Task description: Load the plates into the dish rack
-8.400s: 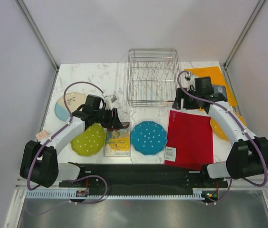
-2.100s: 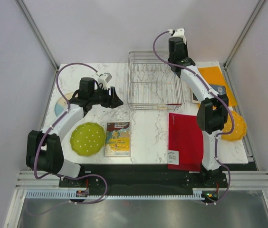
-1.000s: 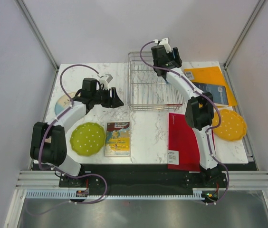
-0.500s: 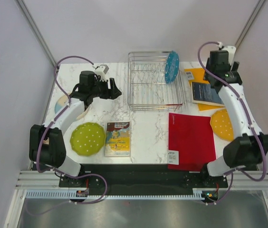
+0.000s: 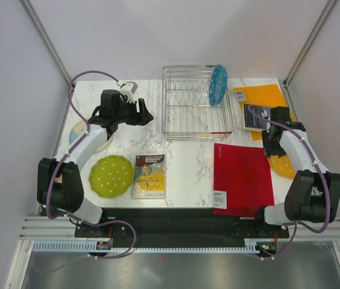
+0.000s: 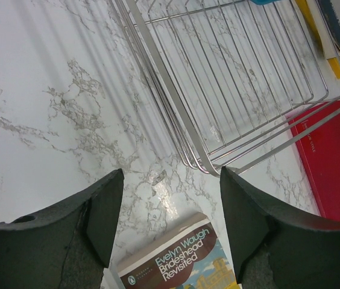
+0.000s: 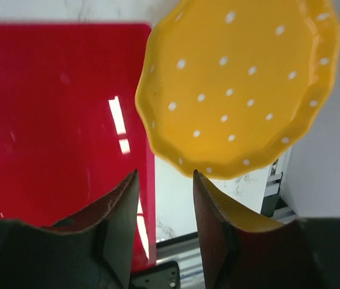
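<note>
Swung back from beside the rack, where it stood half a second ago, the right arm is now folded low at the right of the bench (image 5: pixel 188 162). The right tool (image 7: pixel 165 176) hangs over the near rim of the orange-yellow plate (image 7: pixel 242 84), its fingers closing and nothing between them. The teal plate and the left arm have hardly shifted in that time.

Nearest the arm bases, the lime green plate (image 5: pixel 111 176) lies flat on the left. A paperback (image 5: pixel 149 176) lies just beside it on its right. Further right, a red folder (image 5: pixel 242 177) lies flat, well apart from the paperback. The orange-yellow plate sits at the folder's right edge. From the wrist camera its scalloped rim looks to lap over that edge, though I cannot tell whether they touch.

Further back on the left, the cream-and-pale-blue plate (image 5: pixel 76 131) lies flat, partly hidden under the left arm. The left tool (image 6: pixel 167 180) hovers above bare marble, with the paperback's far end on its near side and the rack's near left corner beyond. Its fingers are spread wide and hold nothing.

At the far middle stands the dish rack (image 5: pixel 197 133). The teal plate (image 5: pixel 218 84) stands on edge at its far right corner, tilted a little. Right of the rack lies an orange folder (image 5: pixel 272 95) with a dark book (image 5: pixel 255 117) on it
</note>
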You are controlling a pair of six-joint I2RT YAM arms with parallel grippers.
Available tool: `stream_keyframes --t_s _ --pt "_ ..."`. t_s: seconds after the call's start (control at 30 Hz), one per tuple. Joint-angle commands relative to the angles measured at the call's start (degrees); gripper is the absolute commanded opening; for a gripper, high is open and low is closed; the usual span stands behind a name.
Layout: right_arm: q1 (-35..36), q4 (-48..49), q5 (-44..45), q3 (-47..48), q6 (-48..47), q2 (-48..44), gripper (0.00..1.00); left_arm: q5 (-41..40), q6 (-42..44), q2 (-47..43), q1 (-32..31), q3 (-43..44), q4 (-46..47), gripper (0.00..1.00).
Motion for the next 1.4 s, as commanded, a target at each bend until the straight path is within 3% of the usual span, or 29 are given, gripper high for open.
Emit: stream_keyframes --t_s 0.0,0.7,0.93,1.13,1.23,1.27,1.37 --pt "0.2 2.4 -4.7 -3.4 -7.1 -0.7 0.48 -0.2 0.9 -1.5 0.1 -0.1 1.7 0.72" --pt "0.2 16.8 -2.4 -10.6 -11.8 8.9 0.45 -2.5 3.9 -4.4 0.0 -4.4 0.2 0.72" --pt "0.2 21.7 1.5 -12.1 -11.6 10.4 0.43 -0.7 5.7 -12.3 0.1 -8.8 -0.4 0.72" --pt "0.2 25.9 3.3 -14.7 -14.5 10.3 0.30 0.2 3.8 -21.3 0.1 -15.7 -1.1 0.72" --pt "0.2 25.8 3.2 -16.9 -15.8 9.6 0.13 0.3 2.6 -24.6 0.1 -17.9 -1.7 0.72" --pt "0.2 25.8 3.5 -18.3 -16.0 8.8 0.03 0.5 2.5 -25.3 0.1 -18.3 -1.8 0.72" --pt "0.7 24.3 5.5 -20.6 -16.8 3.3 0.00 0.6 3.0 -27.8 0.1 -18.9 -2.5 0.72"
